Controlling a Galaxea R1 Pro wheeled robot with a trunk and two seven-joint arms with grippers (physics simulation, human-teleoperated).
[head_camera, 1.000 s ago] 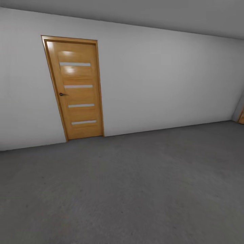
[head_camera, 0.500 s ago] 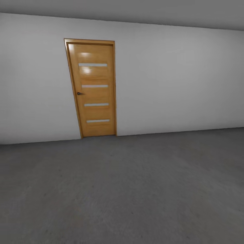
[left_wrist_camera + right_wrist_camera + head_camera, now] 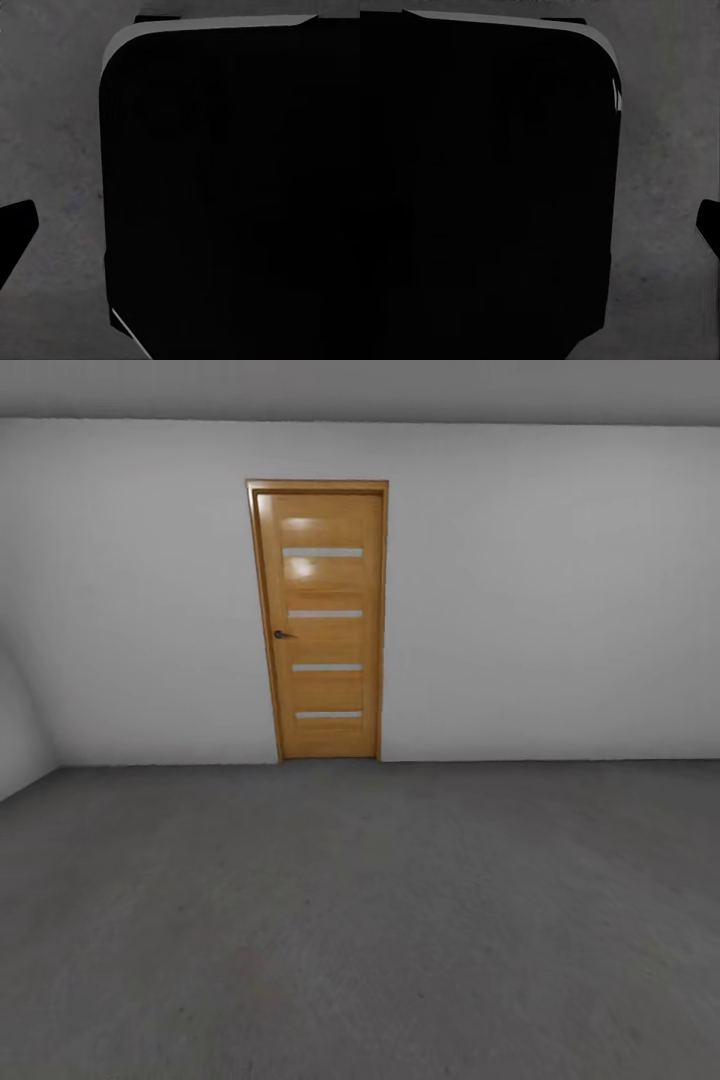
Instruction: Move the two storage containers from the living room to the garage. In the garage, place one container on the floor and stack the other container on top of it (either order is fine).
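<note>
The two storage containers are out of view, and so is the living room. I am in the garage, looking at a white wall [image 3: 560,590] across the dark grey concrete floor [image 3: 380,920]. In the left wrist view one dark fingertip [image 3: 15,232] juts in over the floor [image 3: 52,150], beside the robot's black body [image 3: 232,195]. The right wrist view has a dark fingertip [image 3: 709,225] at its edge, above the floor [image 3: 667,150], with the black body [image 3: 487,187] alongside. Nothing is seen held in either gripper.
A shut orange-brown wooden door [image 3: 322,622] with several narrow glass slots and a dark handle stands in the far wall. A second white wall [image 3: 15,730] meets it at the left corner. Open concrete stretches from me to the door.
The head view has swung to the left: the door now sits near the picture's middle and the left wall corner has come into sight. Nothing in the room itself has moved.
</note>
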